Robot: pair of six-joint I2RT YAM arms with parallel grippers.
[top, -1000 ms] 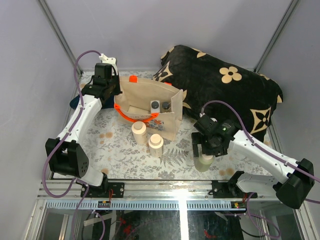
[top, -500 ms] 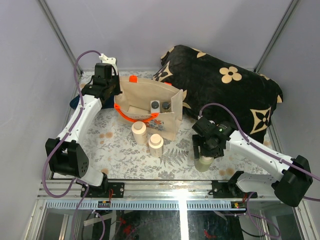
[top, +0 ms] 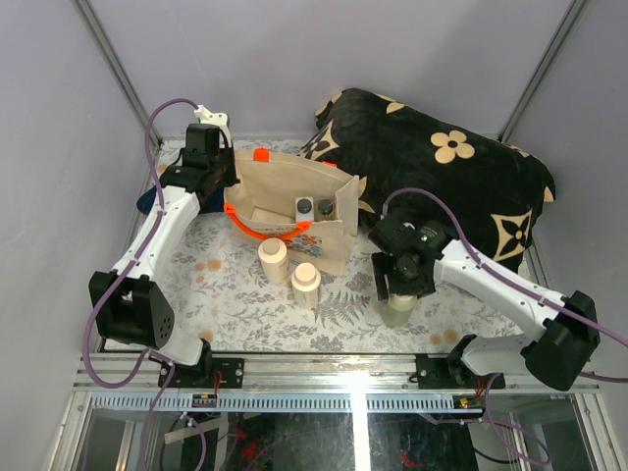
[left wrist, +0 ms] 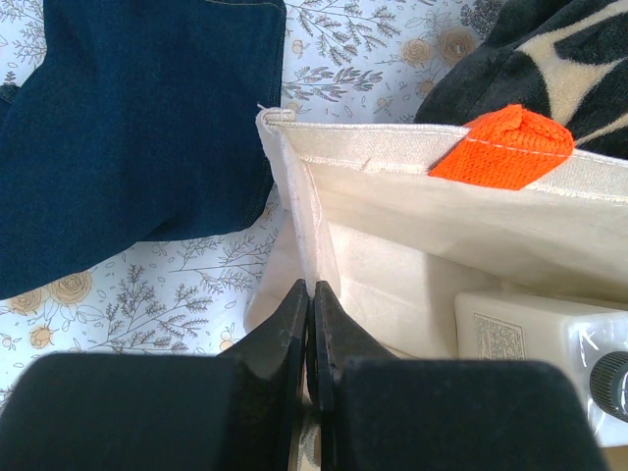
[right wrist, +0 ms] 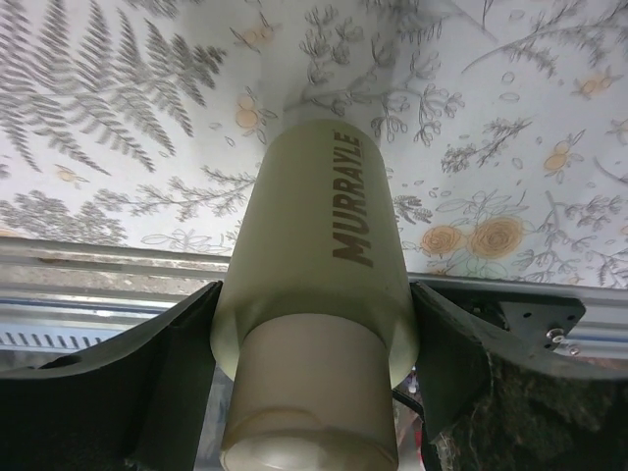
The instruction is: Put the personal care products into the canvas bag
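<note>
The canvas bag [top: 285, 191] stands upright at the back centre, its mouth open. My left gripper [top: 224, 177] is shut on the bag's left rim, which also shows in the left wrist view [left wrist: 311, 294]. Two bottles with dark grey caps [top: 314, 207] stand inside the bag; one white bottle [left wrist: 530, 329] shows in the left wrist view. Two cream bottles with tan caps [top: 273, 257] [top: 305, 282] stand in front of the bag. My right gripper [top: 397, 291] is shut on the pale greenish-cream cylinder [right wrist: 324, 265], right of the bag near the table's front.
A large black flower-patterned cushion [top: 442, 167] lies behind and right of the bag. A blue denim cloth [left wrist: 128, 128] lies left of the bag. The bag's orange handle [top: 260, 228] hangs over its front. The metal front rail [top: 343, 368] runs close below the cylinder.
My right gripper has moved a little left and away from the front rail, with the cylinder between its fingers. The left arm and the bag have not moved.
</note>
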